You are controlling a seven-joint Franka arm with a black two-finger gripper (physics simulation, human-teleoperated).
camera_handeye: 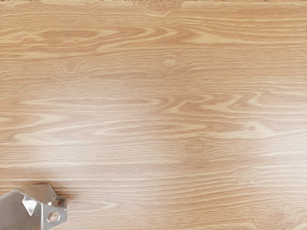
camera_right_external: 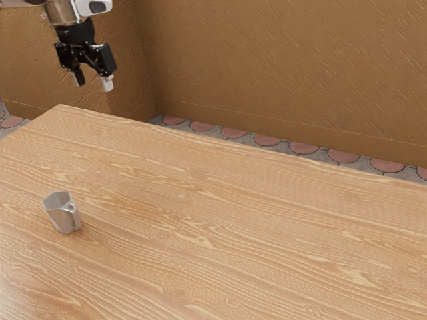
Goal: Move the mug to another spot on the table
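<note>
Exterior view: a black two-finger gripper (camera_right_external: 93,80) is seen high above the far corner of a broad, light-brown wooden table (camera_right_external: 253,227), near the exterior view's upper left. Its fingers are spread apart with nothing between them, and they are pointed downward.

A small grey, faceted metal mug (camera_right_external: 62,212) is seen standing upright on the table, mouth upward, at the exterior view's left. It is set well apart from the gripper – far below it and nearer the camera – with bare wood all around it.

In the wrist view the mug (camera_handeye: 29,213) is caught at the corner of the frame, off to one side of the hand and not beneath it. A small lug with holes, probably the handle, is shown jutting from its side.

The task is judged not yet begun, as the mug is untouched. For a grasp, the hand would likely have to be carried sideways until the mug is centred under the fingers, then lowered along the mug's vertical axis – with the fingers closing across its body or rim.
</note>
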